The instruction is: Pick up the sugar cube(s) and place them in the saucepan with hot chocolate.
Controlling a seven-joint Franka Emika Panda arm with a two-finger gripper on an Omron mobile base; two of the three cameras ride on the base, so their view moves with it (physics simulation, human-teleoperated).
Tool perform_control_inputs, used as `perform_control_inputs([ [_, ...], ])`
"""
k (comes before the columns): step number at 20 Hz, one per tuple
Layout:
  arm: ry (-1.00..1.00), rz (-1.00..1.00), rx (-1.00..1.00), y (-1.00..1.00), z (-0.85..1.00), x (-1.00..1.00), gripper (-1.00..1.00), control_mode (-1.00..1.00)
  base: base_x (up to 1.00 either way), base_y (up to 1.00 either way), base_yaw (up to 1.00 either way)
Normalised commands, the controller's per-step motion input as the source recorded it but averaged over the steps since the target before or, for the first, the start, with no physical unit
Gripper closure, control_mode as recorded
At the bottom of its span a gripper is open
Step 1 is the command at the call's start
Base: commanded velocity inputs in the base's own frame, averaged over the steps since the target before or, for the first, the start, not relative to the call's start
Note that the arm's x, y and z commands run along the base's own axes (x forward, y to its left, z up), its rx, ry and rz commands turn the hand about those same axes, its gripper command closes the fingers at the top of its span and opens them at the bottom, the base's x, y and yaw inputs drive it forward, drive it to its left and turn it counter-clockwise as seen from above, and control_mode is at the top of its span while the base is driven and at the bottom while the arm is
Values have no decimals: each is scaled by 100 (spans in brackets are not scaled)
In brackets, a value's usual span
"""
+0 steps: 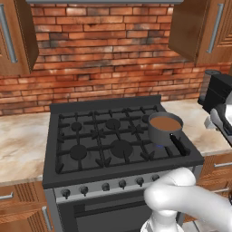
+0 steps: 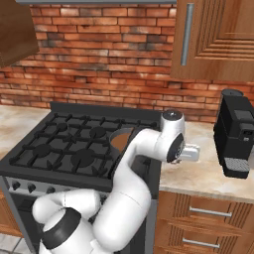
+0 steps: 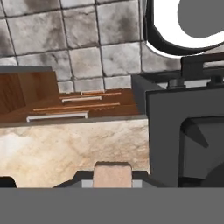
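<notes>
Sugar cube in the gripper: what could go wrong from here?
1. The sugar cube is tiny and pinched between the fingertips, so it might slip in transit.
2. The saucepan sits at the stove's right edge; its opening is small, and the handle juts toward the robot, a possible snag.

1. Cube (image 3: 113,174): a small, pale tan block with flat faces and squared edges. In the hand view it sits low in the middle, clamped between the two dark fingers, which press on its left and right sides. Its top face is level, and it hangs above the marbled countertop.

2. Pan (image 1: 165,128): a small grey metal cylinder standing upright on the stove's front right burner. It is filled nearly to the rim with a smooth brown liquid. Its long, straight black handle points towards the stove's front right corner. In the right base view its brown surface (image 2: 120,141) is partly hidden.
</notes>
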Motion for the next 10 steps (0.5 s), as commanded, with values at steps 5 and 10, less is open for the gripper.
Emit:
perform_control_inputs([
  [5,0,-5,-12,75,52,-3,100,-100,0,0,0],
  [10,-2,-6,-9,95,34,0,100,-100,0,0,0],
])
